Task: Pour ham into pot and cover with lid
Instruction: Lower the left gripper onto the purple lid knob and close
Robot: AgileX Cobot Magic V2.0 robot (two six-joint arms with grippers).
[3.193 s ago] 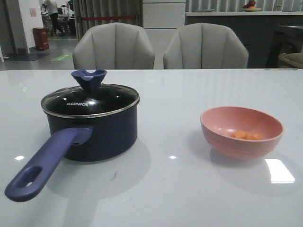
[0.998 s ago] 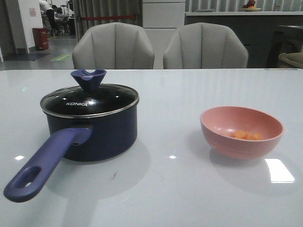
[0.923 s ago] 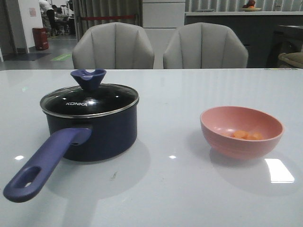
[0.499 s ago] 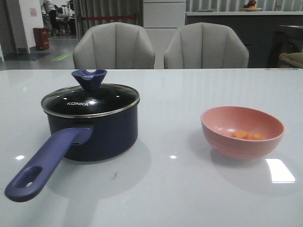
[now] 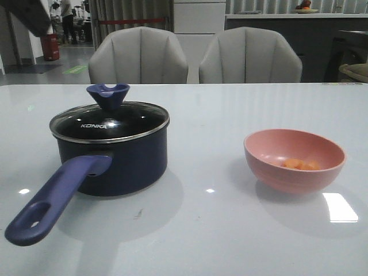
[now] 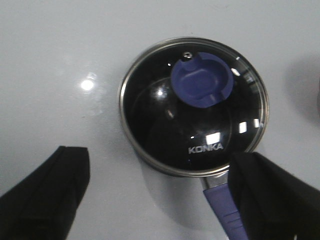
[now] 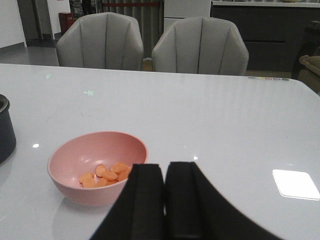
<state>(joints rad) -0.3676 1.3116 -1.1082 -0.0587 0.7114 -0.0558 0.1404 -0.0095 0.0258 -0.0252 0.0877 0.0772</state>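
Observation:
The dark navy pot (image 5: 123, 161) stands on the left of the table, its purple-blue handle (image 5: 54, 201) pointing toward the front. The glass lid (image 5: 109, 122) with the blue knob (image 5: 108, 95) sits on it. The ham (image 5: 300, 164) lies as small orange chunks in the pink bowl (image 5: 294, 160) on the right. My left gripper (image 6: 157, 165) is open and empty above the lid (image 6: 195, 107), its fingers (image 6: 45, 195) spread wide. My right gripper (image 7: 164, 167) is shut and empty, well above the table top.
Two grey chairs (image 5: 195, 54) stand behind the white table's far edge (image 5: 230, 84). A dark part of my left arm (image 5: 26, 14) shows in the front view's top left corner. The pot's side (image 7: 5, 130) shows at the edge of the right wrist view.
A dark part of my left arm has come into the top left corner of the front view. The pot, lid and bowl have not moved.

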